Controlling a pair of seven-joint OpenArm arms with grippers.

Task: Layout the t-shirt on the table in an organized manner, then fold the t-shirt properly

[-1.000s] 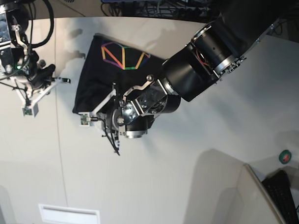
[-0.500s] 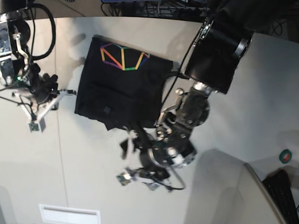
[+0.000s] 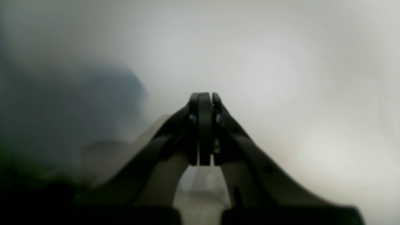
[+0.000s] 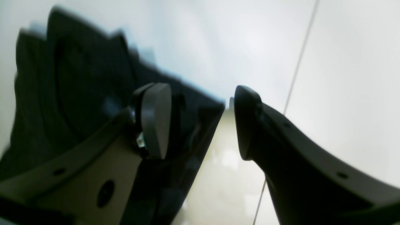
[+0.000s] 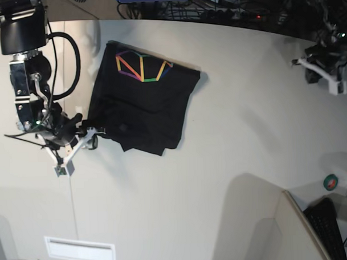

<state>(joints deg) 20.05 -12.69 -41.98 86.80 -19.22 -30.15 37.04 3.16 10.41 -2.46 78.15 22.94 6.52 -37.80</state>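
We find the left end effector [image 5: 331, 84] withdrawn to the far tabletop [image 5: 230, 133] edge, closed, empty. The right end effector [image 4: 203, 122] now gapes beside the t-shirt [image 5: 141, 102], holding nothing; the shirt lies folded on the tabletop.

Behind the left pincer [image 3: 204, 103], the left wrist view is a grey blur. The t-shirt [image 4: 78, 93] smears dark in the right wrist view, its edges cut off at the frame's left and bottom.

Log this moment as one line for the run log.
shirt: folded on table | right fingers: open at shirt's corner, not gripping | left fingers: shut, empty, clear of shirt
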